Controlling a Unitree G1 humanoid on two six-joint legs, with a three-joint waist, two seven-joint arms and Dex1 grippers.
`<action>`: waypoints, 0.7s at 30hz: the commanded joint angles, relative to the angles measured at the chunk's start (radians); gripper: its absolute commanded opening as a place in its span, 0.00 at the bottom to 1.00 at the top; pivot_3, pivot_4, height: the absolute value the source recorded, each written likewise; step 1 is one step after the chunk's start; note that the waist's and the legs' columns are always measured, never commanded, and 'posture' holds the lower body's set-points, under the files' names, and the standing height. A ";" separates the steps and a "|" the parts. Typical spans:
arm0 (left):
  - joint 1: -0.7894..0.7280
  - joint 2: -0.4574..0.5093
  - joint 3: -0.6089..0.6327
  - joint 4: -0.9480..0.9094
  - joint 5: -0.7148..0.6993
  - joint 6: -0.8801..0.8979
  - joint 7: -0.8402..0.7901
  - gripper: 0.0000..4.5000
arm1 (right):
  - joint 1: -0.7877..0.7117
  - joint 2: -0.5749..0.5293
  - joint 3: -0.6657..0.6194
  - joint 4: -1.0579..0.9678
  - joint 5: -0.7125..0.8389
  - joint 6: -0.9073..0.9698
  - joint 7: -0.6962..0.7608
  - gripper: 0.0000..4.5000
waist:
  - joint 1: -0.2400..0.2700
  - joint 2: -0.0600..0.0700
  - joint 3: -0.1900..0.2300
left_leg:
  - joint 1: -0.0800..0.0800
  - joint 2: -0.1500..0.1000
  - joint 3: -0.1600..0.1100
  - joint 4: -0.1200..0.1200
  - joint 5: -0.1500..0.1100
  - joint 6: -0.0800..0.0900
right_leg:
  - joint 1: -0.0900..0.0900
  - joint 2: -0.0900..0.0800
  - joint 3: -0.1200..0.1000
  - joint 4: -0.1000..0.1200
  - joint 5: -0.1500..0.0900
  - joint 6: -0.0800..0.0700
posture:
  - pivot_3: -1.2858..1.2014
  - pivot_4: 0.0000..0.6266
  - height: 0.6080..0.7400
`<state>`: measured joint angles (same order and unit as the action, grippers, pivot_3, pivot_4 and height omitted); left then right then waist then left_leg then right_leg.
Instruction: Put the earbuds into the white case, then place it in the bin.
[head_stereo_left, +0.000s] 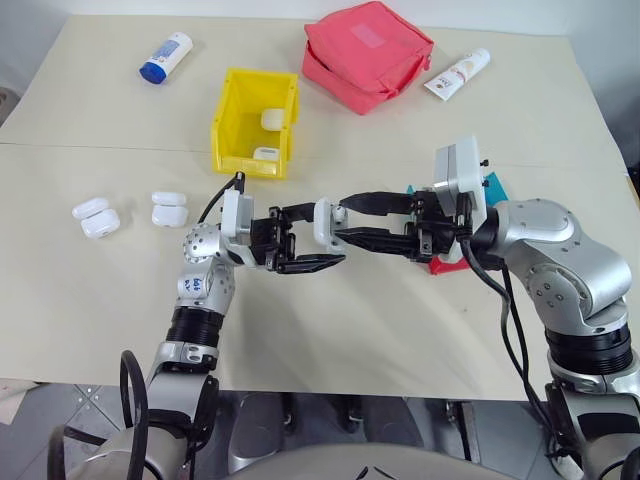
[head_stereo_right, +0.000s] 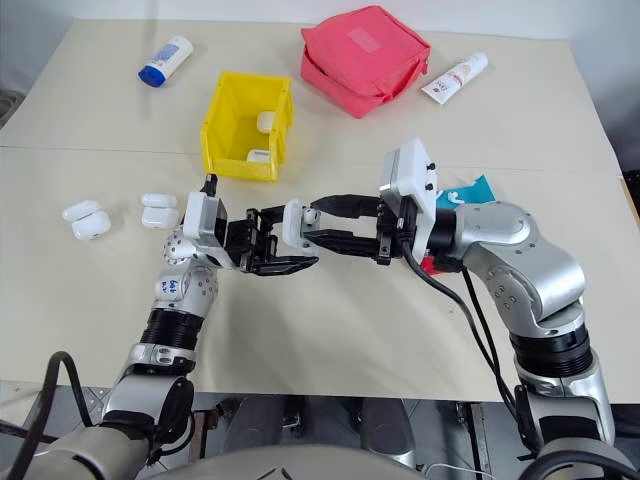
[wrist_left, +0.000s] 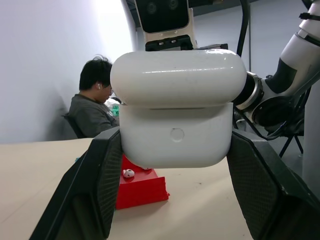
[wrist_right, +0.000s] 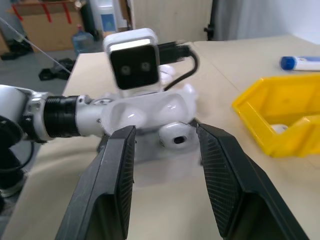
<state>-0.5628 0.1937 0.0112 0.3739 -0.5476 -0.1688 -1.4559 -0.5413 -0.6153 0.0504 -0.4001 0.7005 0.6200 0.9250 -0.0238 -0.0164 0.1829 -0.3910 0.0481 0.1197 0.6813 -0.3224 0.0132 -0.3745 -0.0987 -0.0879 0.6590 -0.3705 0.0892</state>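
Note:
My left gripper (head_stereo_left: 318, 240) is shut on the white case (head_stereo_left: 325, 222), holding it above the middle of the table. In the left wrist view the case (wrist_left: 175, 107) sits clamped between both fingers, lid on top. My right gripper (head_stereo_left: 345, 220) points at it from the right and is open, both tips right at the case. In the right wrist view its fingers (wrist_right: 117, 185) stand wide apart. Tiny white earbuds lie in a red tray (wrist_left: 142, 189). The yellow bin (head_stereo_left: 232, 120) stands farther back with two white cases in it.
Two spare white cases (head_stereo_left: 100, 223) lie at the left. A pink pouch (head_stereo_left: 365, 55) and two tubes (head_stereo_left: 165, 57) (head_stereo_left: 457, 73) lie at the back. The red tray (head_stereo_left: 445, 265) and a teal tray (head_stereo_left: 495, 185) sit under my right arm. A person (wrist_left: 92, 107) sits beyond the table.

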 joint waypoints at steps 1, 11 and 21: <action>-0.012 -0.009 -0.002 0.012 0.004 -0.026 -0.011 0.62 | -0.035 -0.025 -0.054 -0.007 0.004 -0.001 -0.007 0.45 | 0.000 0.000 0.000 | 0.000 0.000 0.000 0.000 0.000 0.000 | 0.000 0.000 0.000 0.000 0.000 0.000 | 0.52 0.24 1.00; -0.021 -0.004 -0.001 0.071 0.031 -0.063 -0.016 0.62 | 0.032 -0.173 -0.198 -0.021 0.000 0.069 -0.046 0.45 | 0.009 0.000 0.000 | -0.001 0.000 0.000 0.000 0.000 0.000 | 0.000 0.000 -0.001 0.000 0.000 0.000 | 0.52 0.24 1.00; -0.093 -0.010 0.022 0.155 0.037 -0.085 -0.022 0.62 | 0.541 -0.344 -0.601 0.005 -0.097 0.051 -0.003 0.45 | 0.048 0.000 0.000 | -0.002 -0.002 0.000 0.001 0.000 0.002 | 0.001 0.000 -0.002 -0.002 0.001 0.002 | 0.52 0.24 1.00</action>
<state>-0.6357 0.1933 0.0273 0.5292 -0.5068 -0.2360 -1.4749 -0.0325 -0.9577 -0.4643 -0.3847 0.6145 0.7044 0.9088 0.0240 -0.0164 0.1830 -0.3925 0.0463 0.1195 0.6820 -0.3226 0.0155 -0.3736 -0.0981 -0.0896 0.6569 -0.3692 0.0915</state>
